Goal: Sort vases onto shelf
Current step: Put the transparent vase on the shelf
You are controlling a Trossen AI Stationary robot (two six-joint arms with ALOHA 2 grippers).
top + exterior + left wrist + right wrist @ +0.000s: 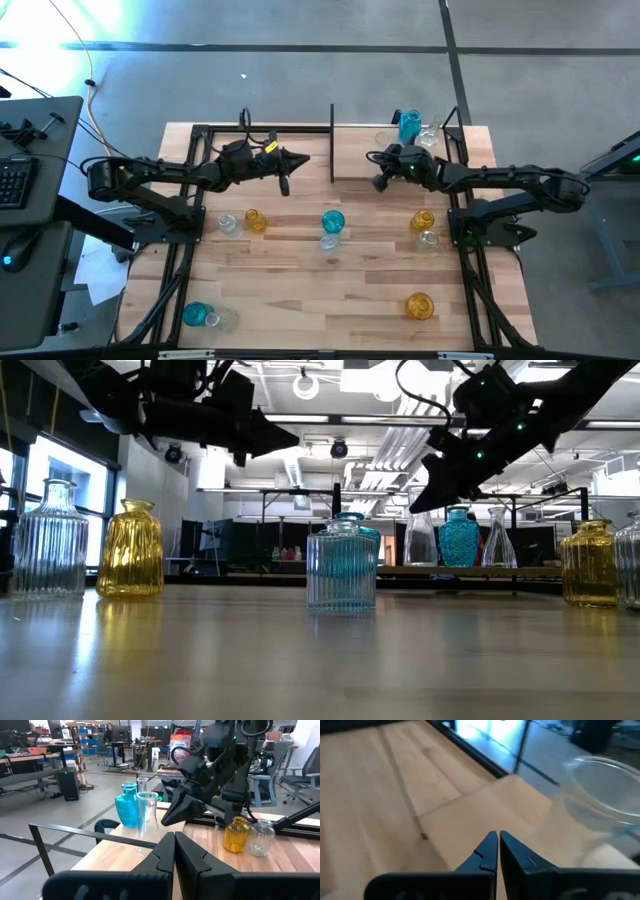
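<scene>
Glossy glass vases on a pale wooden worktop with black metal framing.

The worktop is light wood planks with visible grain and a soft satin sheen. The vases are shiny, see-through glass: a ribbed clear vase, a ribbed amber vase and a ribbed teal vase. The shelf is smooth, light wood edged with thin matt black metal. Each end effector, left and right, looks like matt black plastic.

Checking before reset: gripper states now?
Left gripper: shut, holding nothing, above the table's back.
Right gripper: shut, empty, by the shelf.
</scene>
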